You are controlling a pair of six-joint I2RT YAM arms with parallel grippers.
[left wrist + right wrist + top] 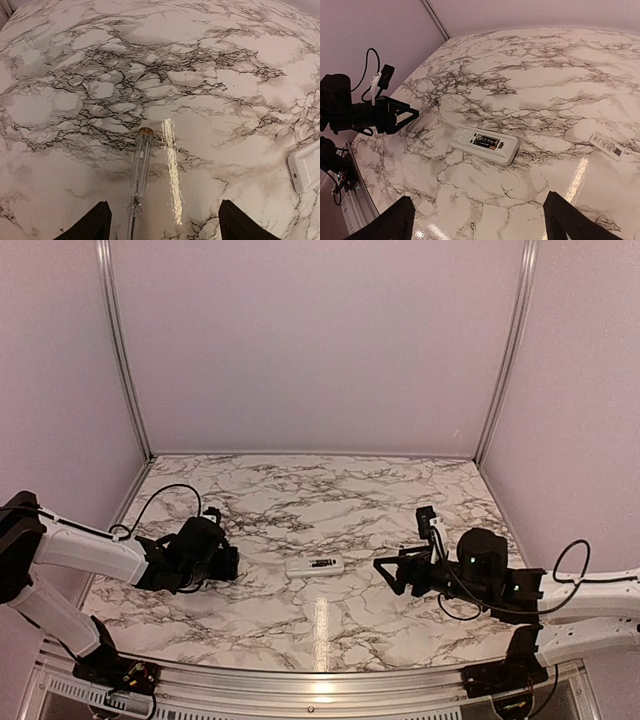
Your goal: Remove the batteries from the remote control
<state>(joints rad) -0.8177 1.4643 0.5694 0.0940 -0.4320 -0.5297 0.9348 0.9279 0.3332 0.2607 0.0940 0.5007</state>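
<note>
The white remote control lies flat mid-table with its back up and its compartment uncovered. Dark batteries sit in the recess; I cannot tell them apart. The remote also shows in the top view, and its end shows at the right edge of the left wrist view. My right gripper is open and empty, raised over the table just right of the remote. My left gripper is open and empty, left of the remote.
A clear-handled screwdriver lies on the marble between my left fingers, nearer the left one. A thin pale flat strip with a label lies to the right of the remote. Walls with metal posts close the table's back and sides.
</note>
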